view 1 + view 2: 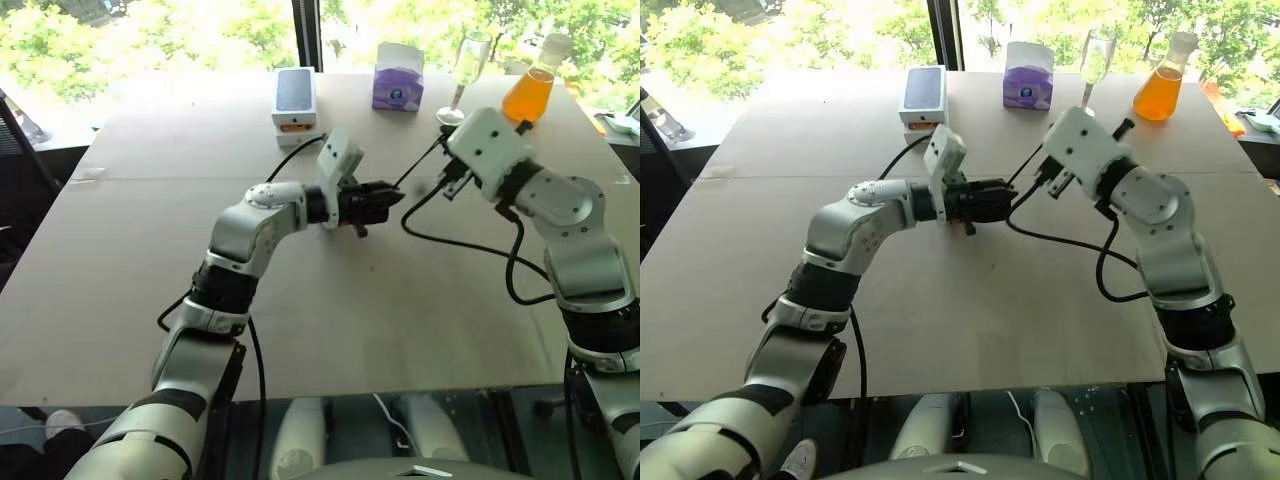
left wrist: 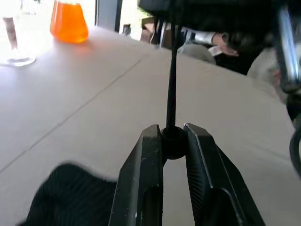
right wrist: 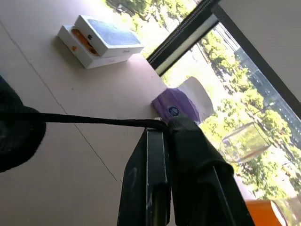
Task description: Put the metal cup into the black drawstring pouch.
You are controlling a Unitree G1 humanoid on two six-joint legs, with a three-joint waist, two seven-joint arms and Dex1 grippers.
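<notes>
Window-side table [image 1: 150,330], orange-liquid flask [image 1: 528,92], empty stemmed glass [image 1: 468,72], left gripper [image 2: 174,139] pinching pouch toggle [image 2: 173,141], right gripper [image 3: 162,132] clamping cord [image 3: 94,120].

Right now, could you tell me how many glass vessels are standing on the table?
2: a tall clear stemmed glass and an orange-liquid flask beside it, both at the table's far right edge. None seems hidden.

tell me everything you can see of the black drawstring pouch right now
The black drawstring pouch shows as a dark, soft, ribbed fabric mass just above the table by the left gripper, whose fingers are shut on the round black toggle. The thin black cord runs taut from the toggle to the right gripper, which is shut on it. Its mouth, and whether anything is inside, cannot be made out.
</notes>
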